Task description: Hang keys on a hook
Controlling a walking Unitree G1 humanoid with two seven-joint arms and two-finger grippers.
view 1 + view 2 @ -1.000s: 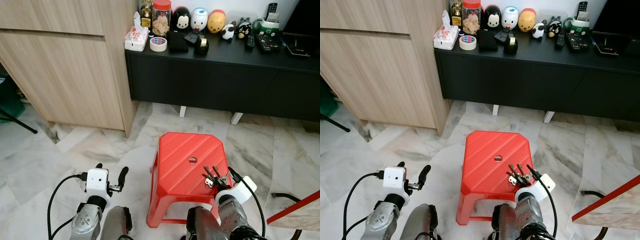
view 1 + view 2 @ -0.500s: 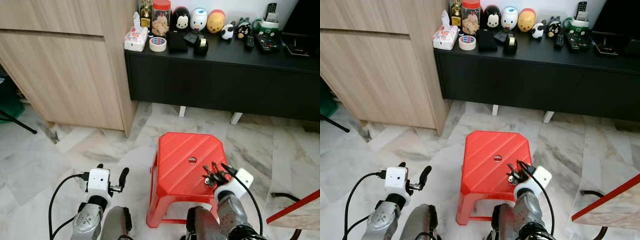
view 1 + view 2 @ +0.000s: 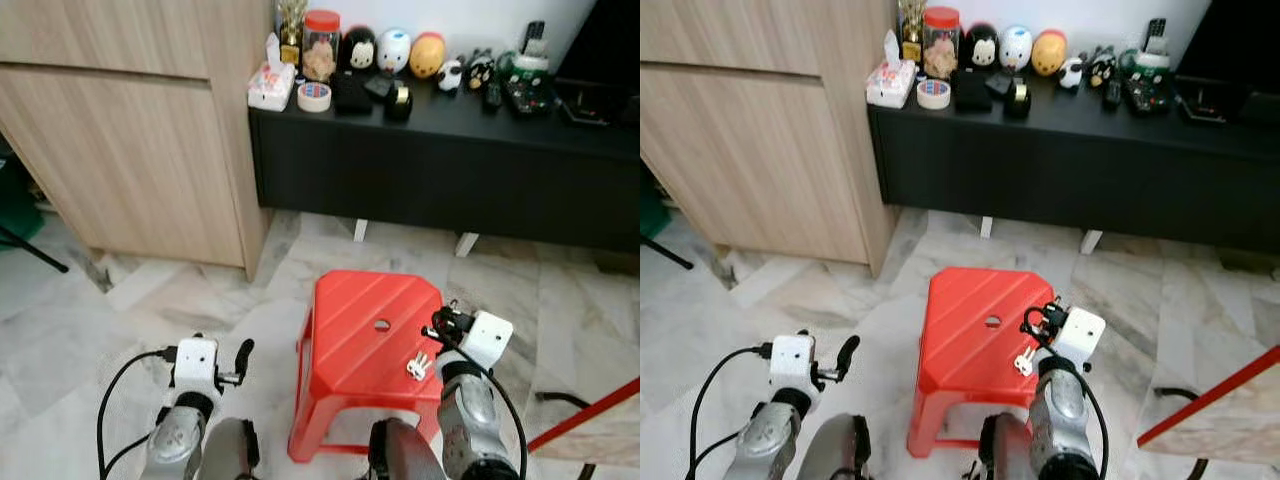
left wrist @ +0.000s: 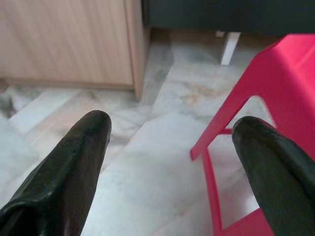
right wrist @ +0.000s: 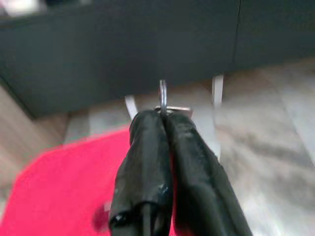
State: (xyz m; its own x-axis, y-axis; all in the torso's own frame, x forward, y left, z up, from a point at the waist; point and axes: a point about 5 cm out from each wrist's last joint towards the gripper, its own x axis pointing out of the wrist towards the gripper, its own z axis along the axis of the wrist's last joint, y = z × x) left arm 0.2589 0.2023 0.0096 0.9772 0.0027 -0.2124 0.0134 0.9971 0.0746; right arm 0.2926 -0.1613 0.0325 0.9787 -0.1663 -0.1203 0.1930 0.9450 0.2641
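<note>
Keys, small silver metal bunch (image 3: 417, 367): lying on the red plastic stool, only a ring between your right gripper's (image 5: 164, 118) closed fingers. Left gripper (image 4: 172, 142) gapes wide, empty. Step: not yet lifted. Next, pick up the keys, then find a hook, probably toward twelve o'clock.

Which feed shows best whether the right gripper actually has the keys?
The right wrist view: the right gripper is shut on only a ring, sticking out between its fingertips. The eye views show the keys lying on the stool.
</note>
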